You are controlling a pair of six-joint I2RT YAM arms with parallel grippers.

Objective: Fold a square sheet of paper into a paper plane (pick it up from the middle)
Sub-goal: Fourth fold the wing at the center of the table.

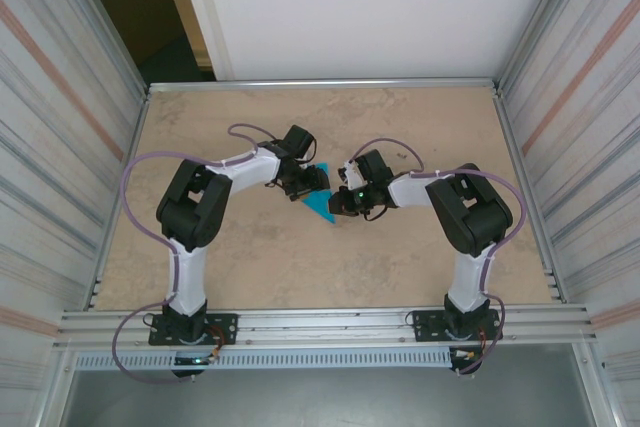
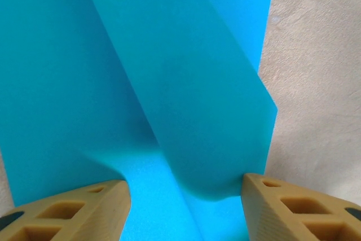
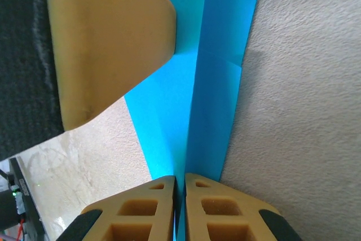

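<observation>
Walls: pale ribbed panels [image 1: 60,127] are enclosing the workspace on both sides, each carrying a faint reddish stripe.
Desk: a beige, mottled, slightly grainy board [image 1: 300,267] is carrying everything; a silver slotted rail [image 1: 320,322] is running along its near edge.
Arms: the left arm [image 1: 190,212] and the right arm [image 1: 470,212], white shells with black joints, are bending inward toward the middle of the desk; lilac cables [image 1: 135,172] are looping off each.
Sheet of paper: the sheet of paper [image 1: 320,204], smooth, matte turquoise, is lying at the desk's centre between the two end effectors, showing from above as a small pointed wedge.
Left end effector: the left end effector [image 1: 305,184] is standing with its jaws apart; in the left wrist view its tan, cut-out fingers [image 2: 73,207] are flanking the sheet [image 2: 169,83], where a folded flap is arching up off the lower layer between them.
Right end effector: the right end effector [image 1: 345,199] is pinching together on the sheet; the right wrist view is showing its tips [image 3: 180,182] closed on a thin upright fold of the sheet [image 3: 217,94], with a rounded tan left finger [image 3: 107,43] hovering close over the paper.
Light: a tiny green lamp [image 1: 358,194] is glowing on the right wrist.
</observation>
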